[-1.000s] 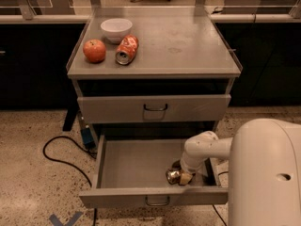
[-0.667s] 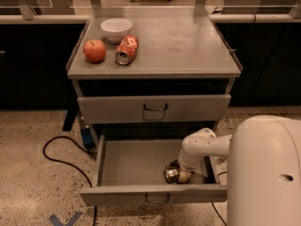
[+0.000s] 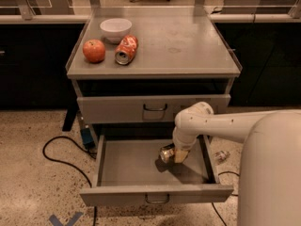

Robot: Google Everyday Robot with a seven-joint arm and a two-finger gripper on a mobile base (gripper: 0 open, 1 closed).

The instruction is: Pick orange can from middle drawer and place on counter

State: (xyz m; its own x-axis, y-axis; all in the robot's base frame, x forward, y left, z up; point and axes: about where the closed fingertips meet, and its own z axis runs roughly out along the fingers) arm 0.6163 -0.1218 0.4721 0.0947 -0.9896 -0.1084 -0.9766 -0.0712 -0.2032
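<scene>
The orange can [image 3: 166, 153], small and bronze with a silver end, hangs tilted on its side just above the floor of the open middle drawer [image 3: 127, 166]. Its shadow falls on the drawer floor below it. My gripper [image 3: 175, 154], at the end of the white arm that reaches in from the right, is shut on the can's right part. The counter [image 3: 188, 41] is the grey cabinet top above the drawers.
On the counter's left side lie a white bowl [image 3: 115, 28], a round orange-red fruit [image 3: 94, 50] and a red-orange and white can [image 3: 126, 50] on its side. A closed drawer front [image 3: 153, 108] sits above the open one. Cables [image 3: 56, 157] trail on the floor at left.
The gripper has risen and moved left with the orange can in it. The can has left the drawer floor near the right front and now hangs over the drawer's middle.
</scene>
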